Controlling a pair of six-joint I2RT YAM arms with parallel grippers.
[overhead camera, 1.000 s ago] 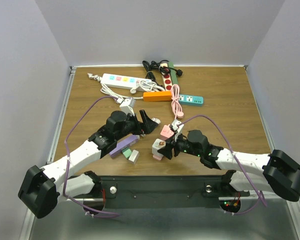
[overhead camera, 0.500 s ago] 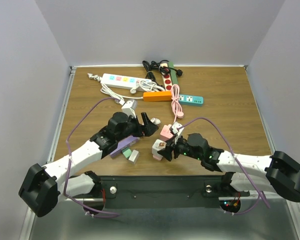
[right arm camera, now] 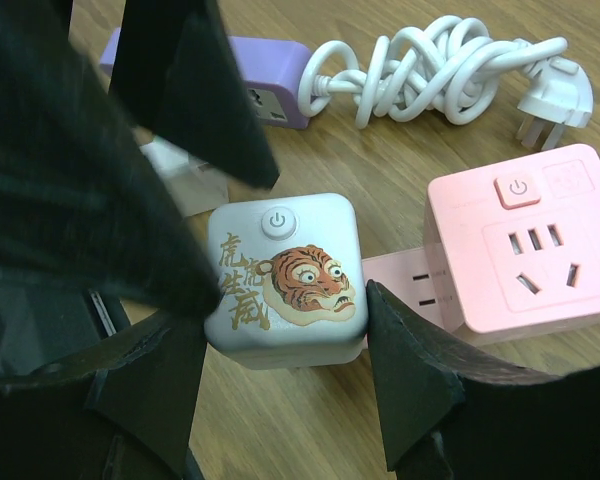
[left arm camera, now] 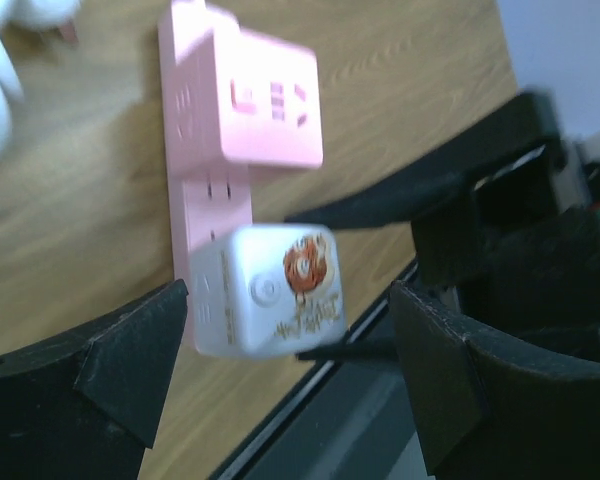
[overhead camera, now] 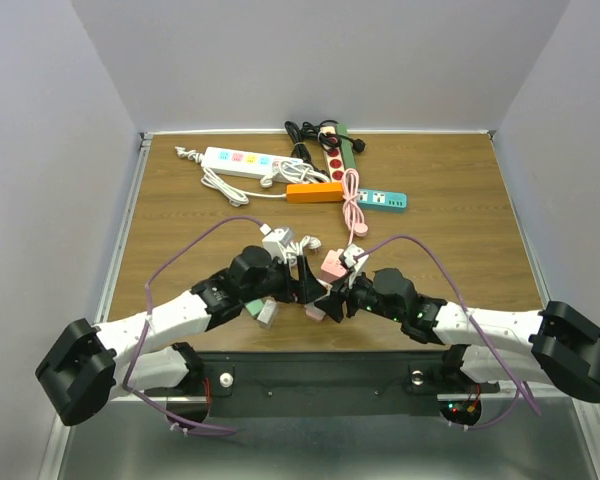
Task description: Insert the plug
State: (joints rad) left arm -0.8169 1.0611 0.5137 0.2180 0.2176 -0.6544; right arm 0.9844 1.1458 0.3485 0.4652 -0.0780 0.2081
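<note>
White and tiger-printed, the cube plug [right arm camera: 285, 285] sits on one end of the pink power strip [right arm camera: 398, 272]. Its button-and-tiger face is turned up, so its prongs presumably point down into the strip; whether they are seated I cannot tell. Nearly cubic, it has no real long axis. The strip's own axis runs from it toward the pink cube socket [right arm camera: 520, 240] further along. The right gripper [right arm camera: 280, 318] is closed on the plug's two sides. The left gripper [left arm camera: 288, 310] hangs over that same end of the strip, spread wide with gaps either side. Two risks, as I judge them: the grippers crowd one spot and could collide, or a tilted push could jam the prongs and drag the strip.
</note>
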